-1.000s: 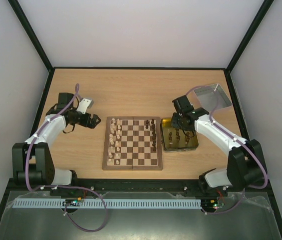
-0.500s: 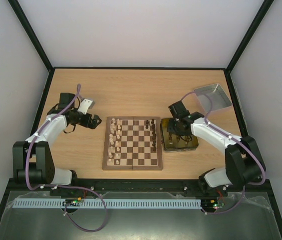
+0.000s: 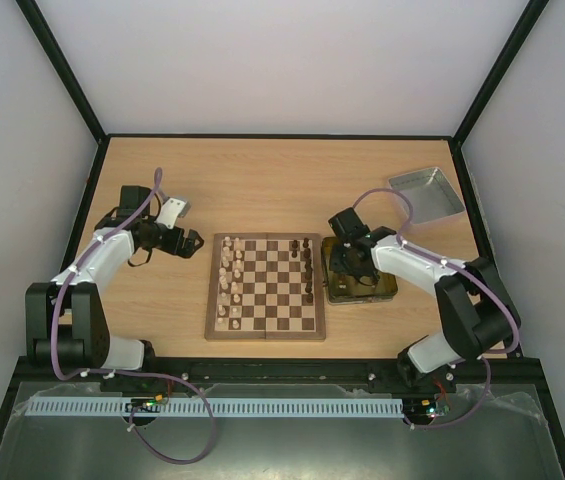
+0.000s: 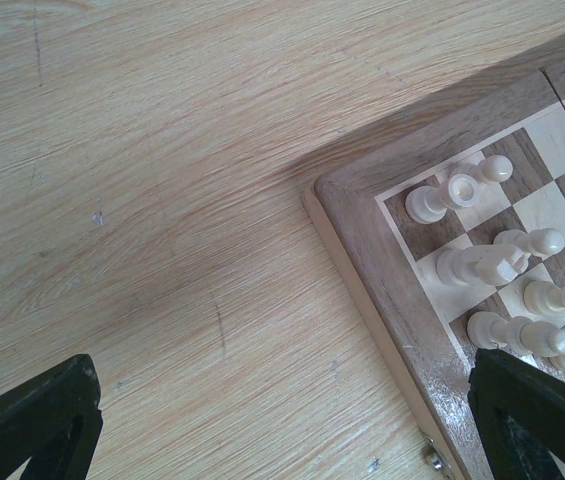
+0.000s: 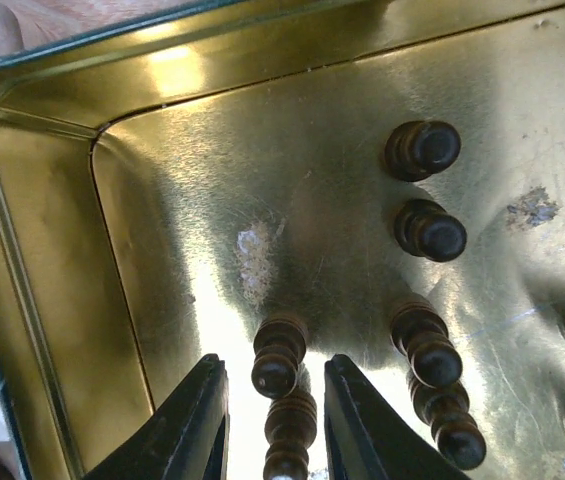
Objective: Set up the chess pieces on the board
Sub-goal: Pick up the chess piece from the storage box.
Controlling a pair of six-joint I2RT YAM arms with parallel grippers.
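The dark pawn [image 5: 280, 350] is standing upright on the floor of the gold tin [image 5: 212, 150], among other dark pieces. Judging by its look, it is light, hard, smooth turned wood with a narrow base, so it is likely to tip or slip. The best hold looks to be on the stem just under the rounded head. The right gripper [image 5: 275, 365] is pointing down into the tin and straddling this pawn. Its jaws are partly apart, with a sliver of gap showing on each side, so nothing is being gripped. A second pawn is sitting just behind, between the fingers. The left gripper [image 4: 282, 440] is hovering low beside the board [image 4: 382, 270] corner, spread wide and holding nothing, near the cream pieces [image 4: 482, 265].
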